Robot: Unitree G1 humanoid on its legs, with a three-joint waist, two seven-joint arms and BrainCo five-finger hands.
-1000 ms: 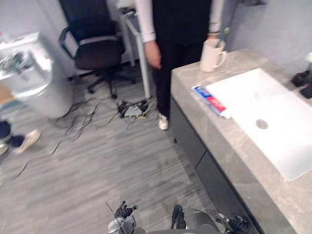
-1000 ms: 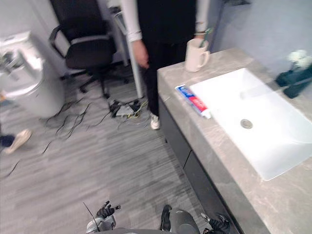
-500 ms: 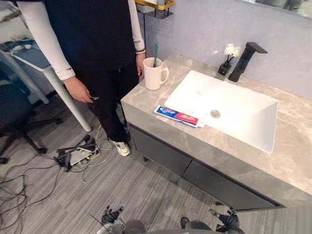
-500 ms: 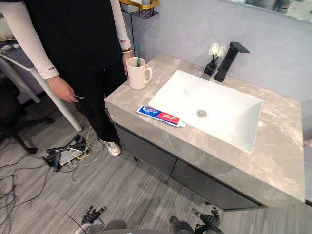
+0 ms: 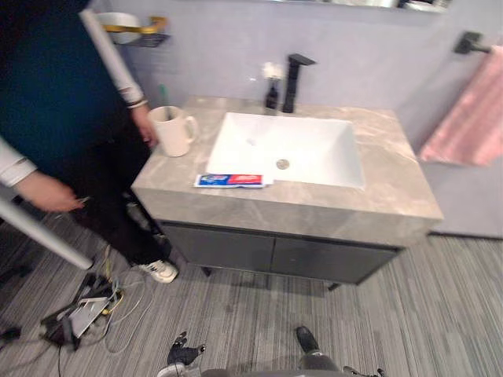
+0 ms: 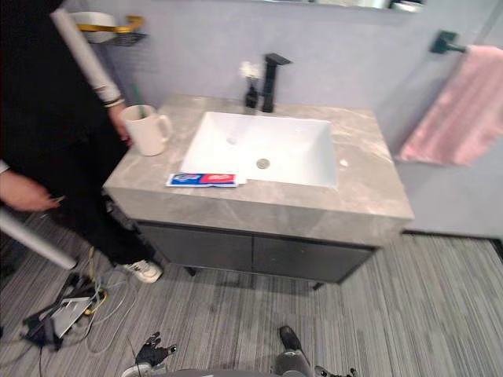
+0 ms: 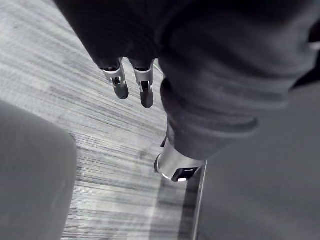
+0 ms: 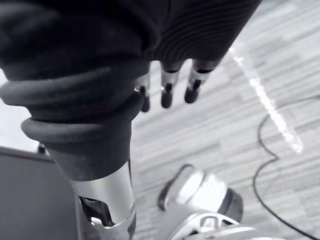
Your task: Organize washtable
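Left eye view puts my left hand (image 5: pixel 182 355) low over the striped grey floor (image 5: pixel 440 314), well short of the washtable (image 5: pixel 377 192). In its own wrist view the fingers (image 7: pixel 120 86) hang straight and loose, thumb (image 7: pixel 176 165) apart, grasping nothing.

Far ahead and off to that hand's left stands a person (image 5: pixel 63 102) in dark clothes with pale sleeves, one hand just beside a cream mug (image 5: pixel 174 129). The mug sits upright on the countertop's left end with a green toothbrush (image 5: pixel 163 94) standing in it. Straight ahead of my left hand, a toothpaste tube (image 5: pixel 230 180) lies flat on the front strip of the counter, just beside the front edge of the white basin (image 5: pixel 314 145). Behind the basin, a small vase of white flowers (image 5: pixel 271 85) stands just beside the black faucet (image 5: pixel 295 75).

My right hand (image 8: pixel 169 85) hangs low as well, the washtable well ahead of it. Its fingers (image 8: pixel 192 87) are straight and relaxed above the floor, released and carrying nothing. Far ahead and to its right, a pink towel (image 5: pixel 464 118) hangs on the wall.
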